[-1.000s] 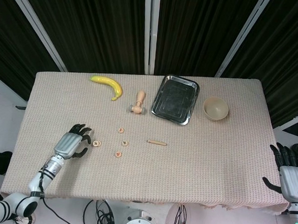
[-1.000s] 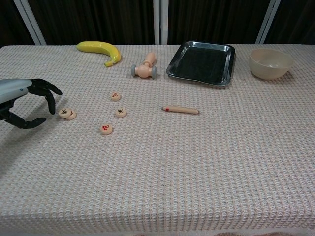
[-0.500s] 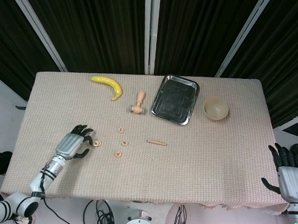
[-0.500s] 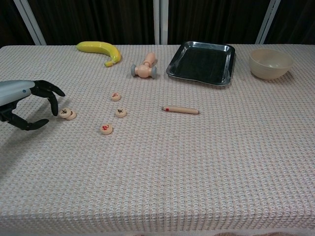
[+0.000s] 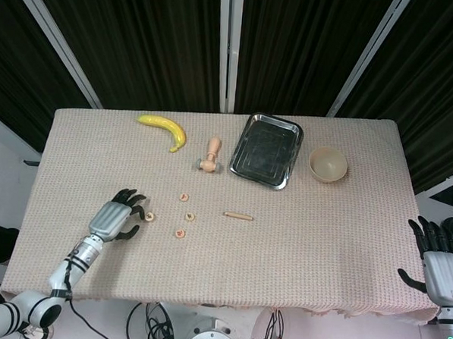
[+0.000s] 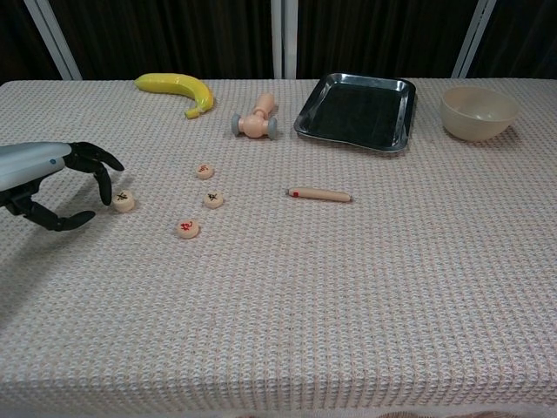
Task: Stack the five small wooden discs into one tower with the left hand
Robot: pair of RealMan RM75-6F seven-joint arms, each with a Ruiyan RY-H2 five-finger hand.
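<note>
The wooden discs (image 6: 124, 201) beside the left hand (image 6: 61, 187) (fingers apart, holding nothing) could scatter if bumped.

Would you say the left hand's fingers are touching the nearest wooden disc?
Cannot tell: in the chest view a fingertip is right beside the disc, too close to make out any gap.

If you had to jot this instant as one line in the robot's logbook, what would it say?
left hand: open, fingertips at nearest disc | three other discs: lying apart, unstacked | right hand: open, off table edge | tower: begun, two discs stacked
</note>
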